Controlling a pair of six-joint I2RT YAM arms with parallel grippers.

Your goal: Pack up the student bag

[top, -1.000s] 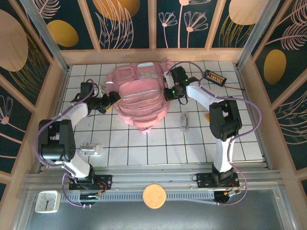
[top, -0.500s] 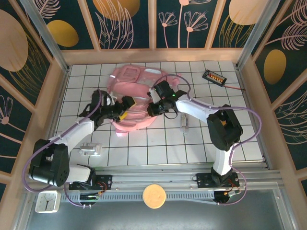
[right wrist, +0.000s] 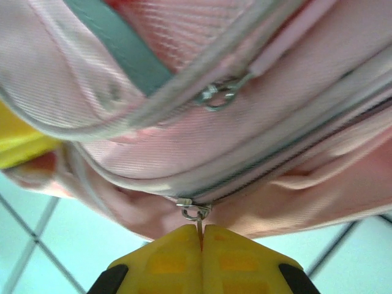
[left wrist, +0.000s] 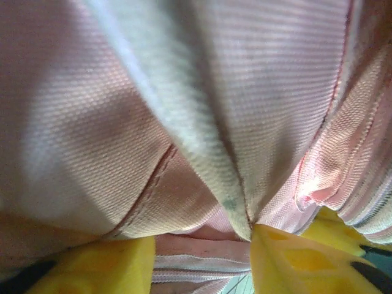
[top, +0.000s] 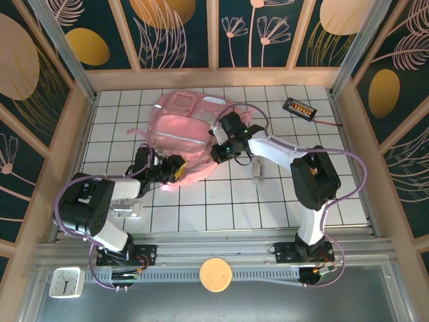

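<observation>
White tiles cover the table [top: 335,188], which takes up the middle of the overhead view inside a wooden frame. Pink and soft, the student bag [top: 184,124] lies flat on the tiles in the upper centre of that view, its clear pocket towards the top of the frame and its lower edge bunched between the two grippers. The right arm [top: 315,176] rises from the lower right and bends to the left, ending at the bag's right-hand edge. The left arm [top: 87,208] is folded low at the lower left and reaches right to the bag's bottom left corner. The right gripper [right wrist: 201,231] has its yellow fingers pressed together on a small metal zip pull [right wrist: 195,212] at the bottom centre of the right wrist view. The left gripper [left wrist: 202,248] stands partly open with folds of the bag's fabric and a pale strip between and above its yellow fingers; whether it has pinched the cloth cannot be told. A pale translucent object [top: 257,170] lies on the tiles just right of the bag. A small black box [top: 299,108] with a cable sits at the upper right. A round tan disc [top: 215,274] and a small white clock [top: 66,282] rest on the grey ledge along the bottom.
</observation>
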